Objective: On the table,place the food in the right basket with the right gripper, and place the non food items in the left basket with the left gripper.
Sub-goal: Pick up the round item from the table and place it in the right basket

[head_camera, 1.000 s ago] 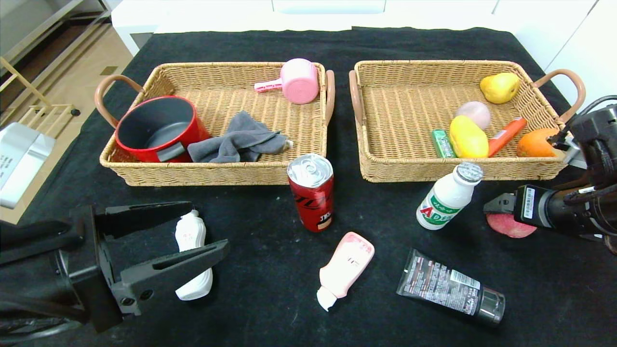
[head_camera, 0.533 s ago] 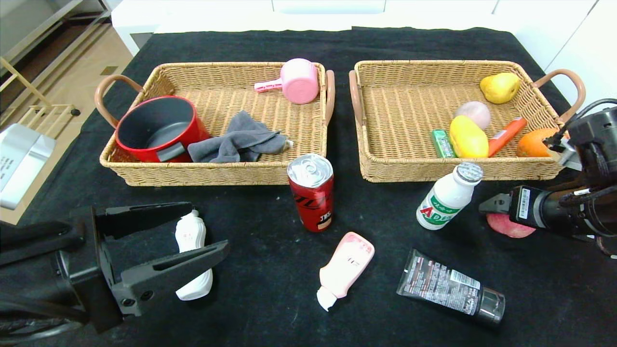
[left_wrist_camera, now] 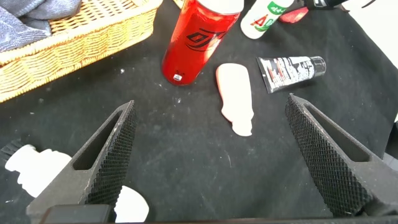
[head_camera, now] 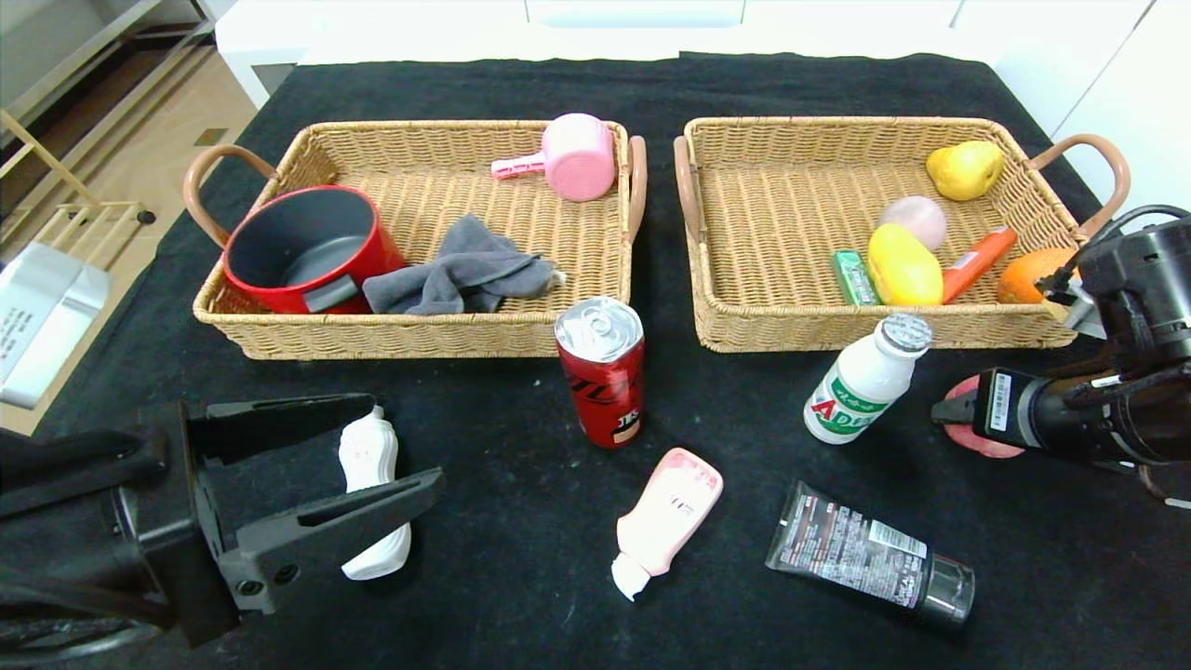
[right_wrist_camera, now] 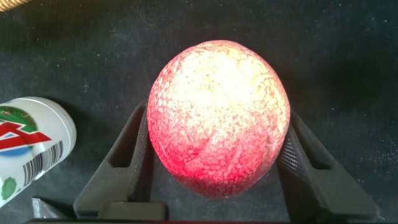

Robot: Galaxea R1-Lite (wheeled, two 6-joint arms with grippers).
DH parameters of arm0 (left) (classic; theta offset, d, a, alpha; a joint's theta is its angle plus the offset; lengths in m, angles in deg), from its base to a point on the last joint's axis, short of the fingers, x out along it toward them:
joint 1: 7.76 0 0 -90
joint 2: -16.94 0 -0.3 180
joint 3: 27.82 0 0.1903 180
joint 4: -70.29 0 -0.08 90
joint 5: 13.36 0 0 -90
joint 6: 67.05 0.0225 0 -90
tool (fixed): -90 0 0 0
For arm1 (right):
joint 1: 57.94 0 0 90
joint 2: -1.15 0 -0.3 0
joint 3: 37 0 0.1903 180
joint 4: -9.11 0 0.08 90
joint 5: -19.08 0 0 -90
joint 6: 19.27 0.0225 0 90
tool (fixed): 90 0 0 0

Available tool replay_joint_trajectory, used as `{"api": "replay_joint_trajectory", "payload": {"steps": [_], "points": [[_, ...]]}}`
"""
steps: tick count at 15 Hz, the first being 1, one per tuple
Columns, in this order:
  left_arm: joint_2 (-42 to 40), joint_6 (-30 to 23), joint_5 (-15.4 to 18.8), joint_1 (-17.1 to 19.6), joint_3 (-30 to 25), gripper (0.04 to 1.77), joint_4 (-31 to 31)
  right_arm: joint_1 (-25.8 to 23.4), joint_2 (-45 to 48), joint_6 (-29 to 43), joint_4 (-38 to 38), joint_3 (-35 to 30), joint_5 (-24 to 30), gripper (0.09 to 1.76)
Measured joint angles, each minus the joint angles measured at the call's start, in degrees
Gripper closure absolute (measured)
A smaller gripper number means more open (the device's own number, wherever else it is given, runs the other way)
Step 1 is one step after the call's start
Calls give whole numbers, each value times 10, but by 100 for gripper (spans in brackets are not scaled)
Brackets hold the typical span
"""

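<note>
The pink-red peach (right_wrist_camera: pixel 217 118) lies on the black table (head_camera: pixel 521 437) at the right, and my right gripper (right_wrist_camera: pixel 216 121) is shut on it, a finger pressed to each side; in the head view the gripper (head_camera: pixel 958 414) covers most of the peach (head_camera: pixel 984 448). The small white bottle (head_camera: pixel 861 381) leans just left of it. The red can (head_camera: pixel 603 372) stands mid-table. My left gripper (head_camera: pixel 405 439) hangs open over the white curvy bottle (head_camera: pixel 368 451). The pink tube (head_camera: pixel 670 512) and the dark tube (head_camera: pixel 865 551) lie near the front.
The left basket (head_camera: pixel 391 340) holds a red pot (head_camera: pixel 307 247), a grey cloth (head_camera: pixel 461 270) and a pink cup (head_camera: pixel 577 156). The right basket (head_camera: pixel 837 335) holds several fruits and a small packet.
The right gripper's fingers have closed in against the peach. The left arm has not moved.
</note>
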Motion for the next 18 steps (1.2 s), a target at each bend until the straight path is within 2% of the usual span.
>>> {"api": "replay_joint_trajectory", "payload": {"steps": [10, 15, 18], "points": [[0, 3, 0, -1, -1, 9, 1, 2, -4, 0, -1, -13, 0, 70], [0, 5, 0, 0, -2, 9, 1, 14, 24, -2, 11, -16, 5, 71], [0, 5, 0, 0, -2, 9, 1, 24, 56, -39, 20, -11, 3, 71]]}}
